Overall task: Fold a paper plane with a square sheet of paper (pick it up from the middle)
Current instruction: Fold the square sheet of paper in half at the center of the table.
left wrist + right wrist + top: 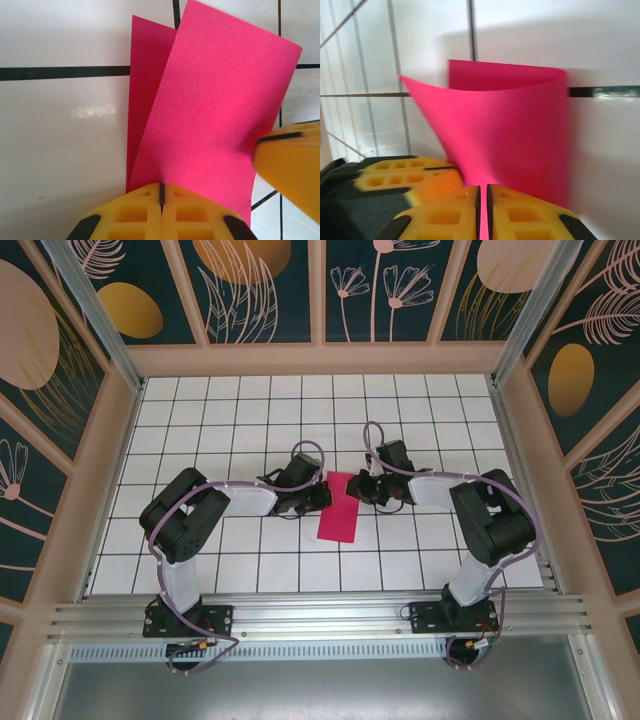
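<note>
**Pinched from one side**

We see the square sheet of paper (338,508) doubled over near the middle of the bench (220,410). The left claw (161,196) is pressed together on its left side; the right claw (482,199) is part open at its right side. The top layer bows up, skewed, its corners off the lower layer's. Bare bench lies all round, the walls (100,480) well apart.

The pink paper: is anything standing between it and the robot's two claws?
Nothing visible does. The left gripper is shut directly on the folded pink paper; the right gripper is part open at the opposite side.
</note>
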